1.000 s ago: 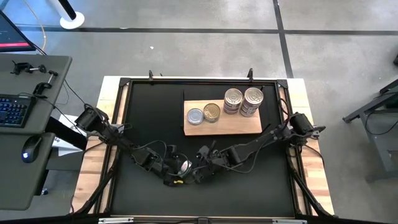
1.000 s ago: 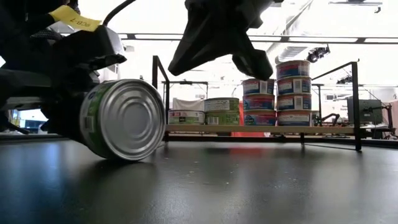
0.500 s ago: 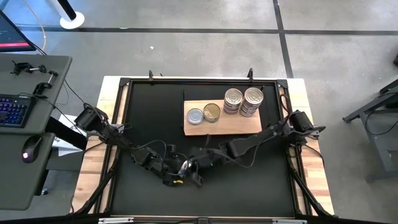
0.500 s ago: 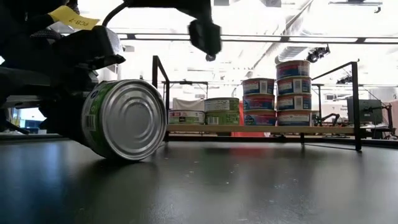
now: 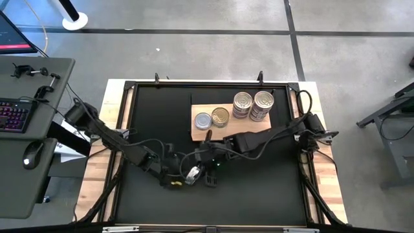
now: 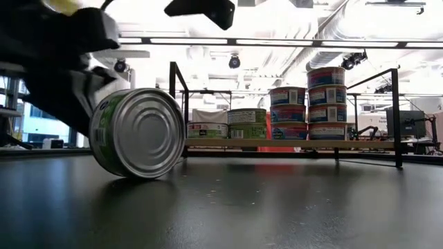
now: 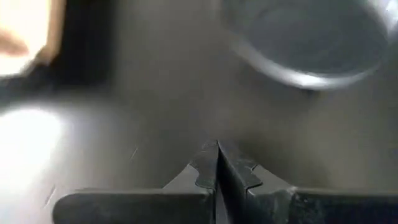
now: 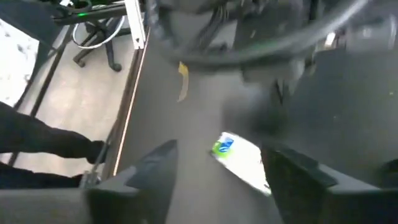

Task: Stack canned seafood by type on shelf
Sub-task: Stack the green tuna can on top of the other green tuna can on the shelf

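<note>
A green-labelled can [image 6: 137, 133] lies on its side on the black mat [image 5: 155, 123] near the mat's front edge, a little left of the middle, with its silver end facing the low camera. The mat is bare along its left side, across the rear left corner and along the whole front right, so there is open room on every side except where the arms meet.

The wooden shelf [image 5: 249, 129] sits toward the rear right of the mat. On it stand a single silver-lidded can [image 5: 203, 121], a two-high stack [image 5: 220, 117] beside it, and two taller stacks [image 5: 252, 103] at the shelf's rear right corner.

The left arm reaches in low from the left edge; its gripper [image 7: 217, 163] has its fingers pressed together, holding nothing, with the can's rim just ahead of it. The right arm stretches from the right edge across the shelf's front edge, and its gripper [image 8: 217, 168] hangs above the can with fingers spread apart and empty.

Only the low view shows the stack heights; the right wrist view is smeared, so the green-and-blue label beneath is probably that same can.
</note>
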